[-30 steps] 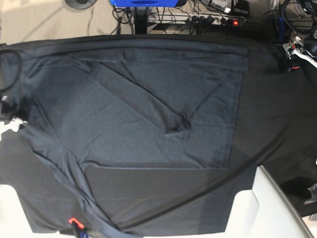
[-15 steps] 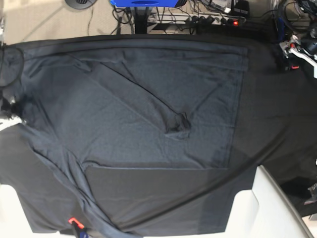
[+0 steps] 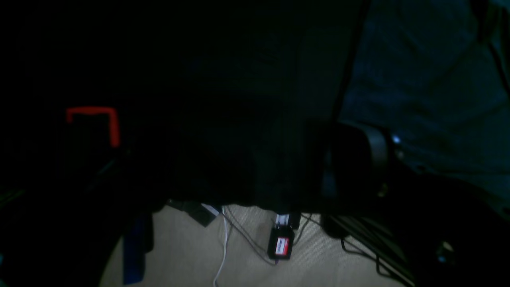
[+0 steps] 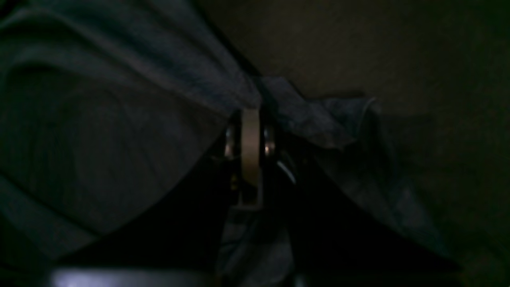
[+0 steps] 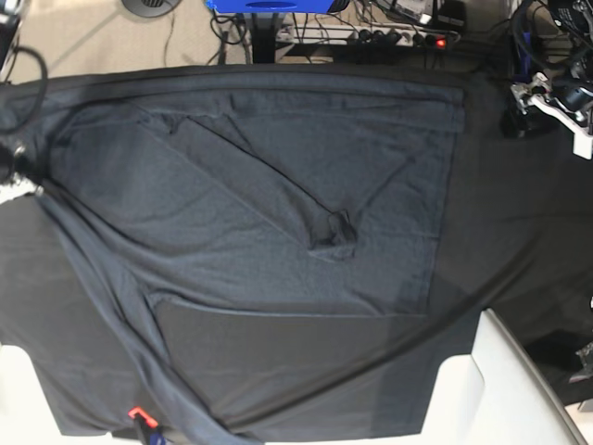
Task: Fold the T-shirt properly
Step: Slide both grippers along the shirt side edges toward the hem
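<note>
While right fingers (image 4: 250, 115) pinch the T-shirt (image 5: 278, 195) edge, left fingers (image 5: 547, 97) spread, apart.

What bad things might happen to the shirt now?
The right pincer is shut on just a thin bunch of the T-shirt, so the fabric might slip out when pulled. The diagonal crease ending in a small lump may get folded in. Only one side is held, so the shirt may drag crooked.

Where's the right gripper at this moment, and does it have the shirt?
In the base view the right gripper sits at the far left edge of the table. The right wrist view shows its fingers pinched shut on a bunched edge of the T-shirt.
</note>
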You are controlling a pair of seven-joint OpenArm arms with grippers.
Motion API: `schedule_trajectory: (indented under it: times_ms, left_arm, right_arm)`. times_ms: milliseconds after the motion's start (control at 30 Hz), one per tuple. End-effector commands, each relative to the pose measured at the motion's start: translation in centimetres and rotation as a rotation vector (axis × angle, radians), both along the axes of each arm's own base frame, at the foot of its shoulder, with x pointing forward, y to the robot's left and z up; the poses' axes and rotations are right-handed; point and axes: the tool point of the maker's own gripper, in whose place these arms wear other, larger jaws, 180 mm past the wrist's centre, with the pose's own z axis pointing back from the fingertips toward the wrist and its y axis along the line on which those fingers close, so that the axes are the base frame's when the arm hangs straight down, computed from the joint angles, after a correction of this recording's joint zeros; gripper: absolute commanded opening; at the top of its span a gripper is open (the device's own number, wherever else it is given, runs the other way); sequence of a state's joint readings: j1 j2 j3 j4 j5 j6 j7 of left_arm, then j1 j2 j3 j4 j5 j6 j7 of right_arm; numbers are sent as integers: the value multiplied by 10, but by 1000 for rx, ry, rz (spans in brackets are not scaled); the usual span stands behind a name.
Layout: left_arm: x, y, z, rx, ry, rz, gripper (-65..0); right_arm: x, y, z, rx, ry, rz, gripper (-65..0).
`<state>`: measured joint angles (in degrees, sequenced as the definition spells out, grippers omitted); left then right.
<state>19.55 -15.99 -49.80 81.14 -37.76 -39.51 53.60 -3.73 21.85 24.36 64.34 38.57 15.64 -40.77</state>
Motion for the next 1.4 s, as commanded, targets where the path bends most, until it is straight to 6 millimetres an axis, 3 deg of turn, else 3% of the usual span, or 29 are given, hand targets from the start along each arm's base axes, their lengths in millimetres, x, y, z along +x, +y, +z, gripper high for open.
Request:
schedule_trajectory:
  times_ms: [0,200,300,400,500,567,633,767,900,1033,1200,1367]
  left_arm:
    - [7,7,12,22,-39,-11,-71]
    - [7,7,11,20,-37,-10,-71]
    - [6,7,11,20,-36,-8,-71]
    - [6,7,11,20,-35,-8,-71]
    - [5,8,11,21,-34,-5,-71]
    - [4,8,11,21,-33,-5,-71]
    - [4,8,11,21,-33,-5,-71]
    - [4,7,10,18,-33,-4,-71]
    - [2,7,9,18,-27,-4,-71]
    - [0,8,9,19,-24,-3,-71]
    - [0,8,9,19,-24,-3,-71]
    - [1,8,9,19,-26,-3,-71]
  right_arm:
    - [8,-8,15,-25,-44,8,-650]
    - [-3,2,10,-16,-25,24,-636]
    - [-5,7,11,-5,5,47,-513]
    - [6,12,33,-38,-52,83,-354]
    - [20,16,53,-69,-106,70,-288]
    - [31,13,63,-79,-128,36,-287]
    - [55,21,73,-88,-155,74,-285]
    - [91,35,63,-143,-93,181,-285]
    - [112,33,41,-182,5,204,-285]
    - [125,24,26,-193,4,166,-284]
    - [123,16,2,-209,59,149,-284]
    - [123,19,-5,-204,53,142,-284]
